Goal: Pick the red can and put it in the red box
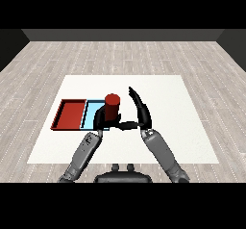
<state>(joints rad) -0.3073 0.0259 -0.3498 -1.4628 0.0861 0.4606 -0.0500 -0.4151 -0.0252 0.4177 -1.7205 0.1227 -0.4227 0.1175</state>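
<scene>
Presently catalogued, head view: white table [182,127], set on a pale plank floor [57,55] with a dark wall [123,34] behind. Red tray [70,114], left part of the table, holding nothing visible. Light blue tray [91,112], touching the red tray's right edge, its right portion hidden by the left hand. Red can [112,106], upright, round top showing, at the right end of the light blue tray; whether its base rests inside the tray, on the table just beside it, or is held clear of both cannot be told. Left hand [102,119], black, on a grey forearm rising from the lower left, fingers curled round the can's lower body. Right hand [141,108], black, just right of the can, fingers straight and pointing away across the table, thumb reaching left toward the can's base, holding nothing.
</scene>
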